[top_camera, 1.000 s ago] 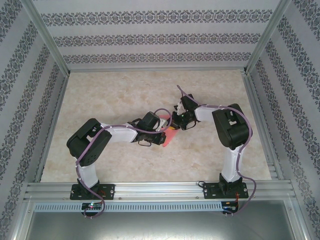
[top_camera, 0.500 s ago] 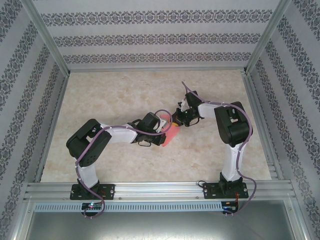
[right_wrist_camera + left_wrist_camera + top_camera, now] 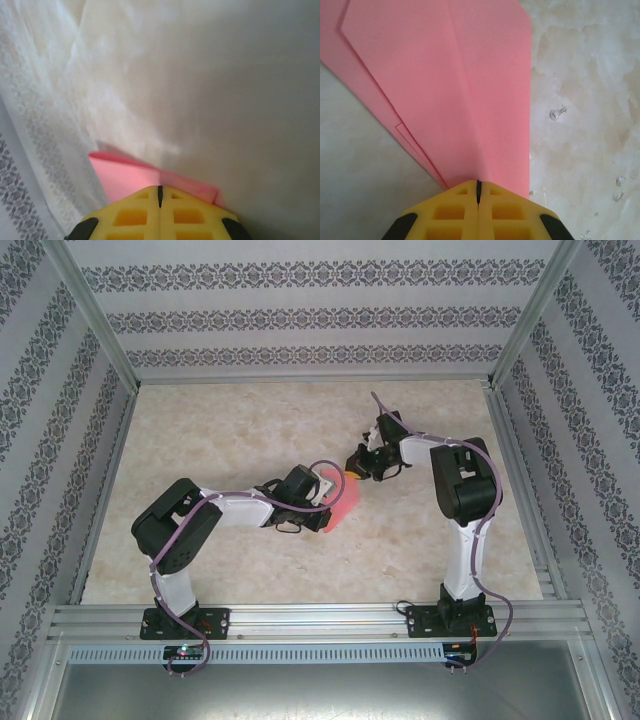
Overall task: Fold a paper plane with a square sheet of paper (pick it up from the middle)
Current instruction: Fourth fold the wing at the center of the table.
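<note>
The pink-red paper plane [image 3: 340,502] lies between my two grippers on the middle of the table. In the left wrist view it [image 3: 460,85] fans out from the jaws in several folded layers with a centre crease. My left gripper [image 3: 478,189] is shut on its narrow end, seen from above as the left gripper [image 3: 326,498]. My right gripper [image 3: 160,194] is shut on the other end of the paper [image 3: 127,175], and in the top view the right gripper [image 3: 357,464] sits up and to the right of the left one.
The marble-patterned tabletop [image 3: 230,430] lies below the paper, with free room on all sides. Aluminium frame rails [image 3: 310,380] and patterned walls bound the table at the back and both sides.
My right gripper has moved back and to the right, away from the left one, drawing its end of the paper with it. The left arm has held still.
</note>
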